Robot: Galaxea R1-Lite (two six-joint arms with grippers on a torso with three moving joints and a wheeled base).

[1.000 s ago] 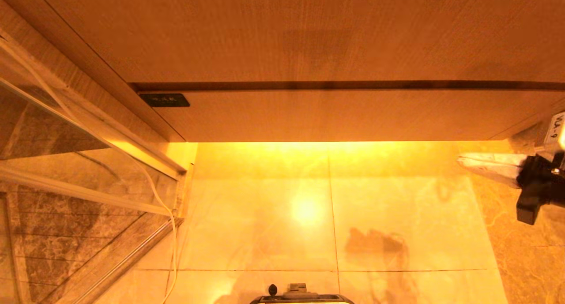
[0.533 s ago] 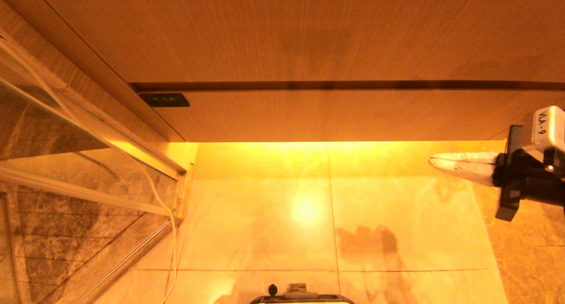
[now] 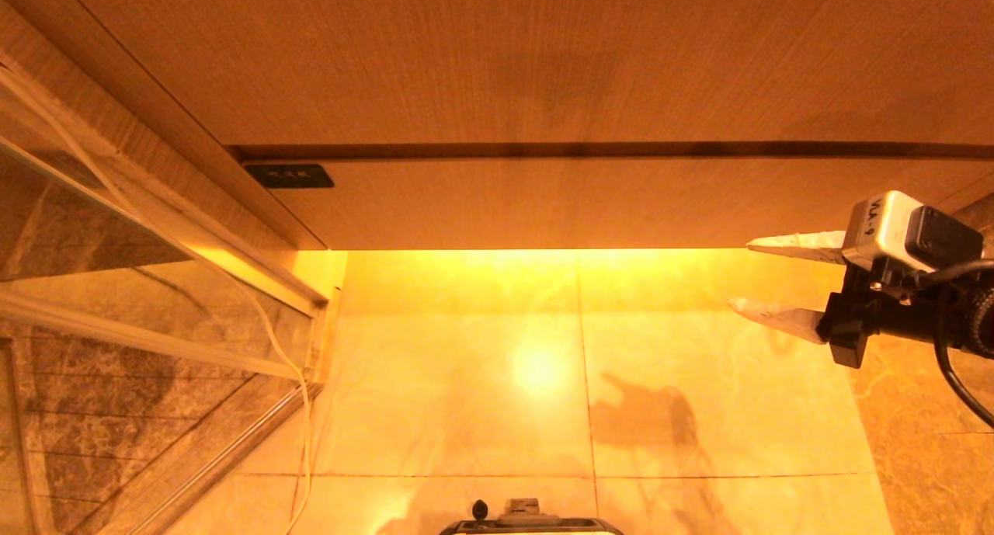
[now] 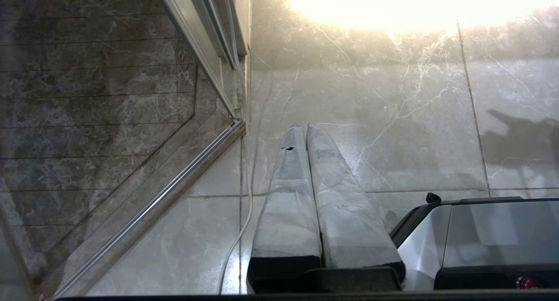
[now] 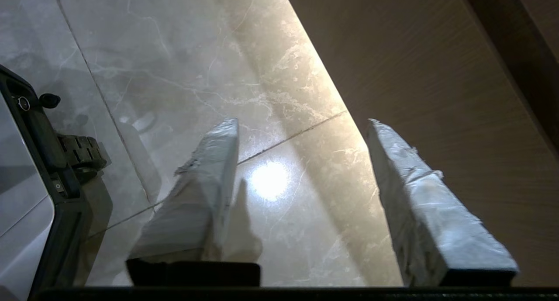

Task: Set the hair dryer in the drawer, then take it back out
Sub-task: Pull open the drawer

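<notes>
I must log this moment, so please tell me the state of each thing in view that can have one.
Drawer: closed, front flush under the countertop.
Right hand: open, empty, in the air near the drawer's right end, not touching it.
Left hand: shut, empty, pointing at the floor.
Hair dryer: not in view.

Right pincer (image 3: 765, 279): tapered fingers (image 5: 205, 192) wrapped in pale tape, black mount, white camera block (image 3: 881, 228) marked with handwritten label, black cable (image 3: 951, 364) behind it. Left pincer (image 4: 305, 137): same taped fingers, black base.
</notes>
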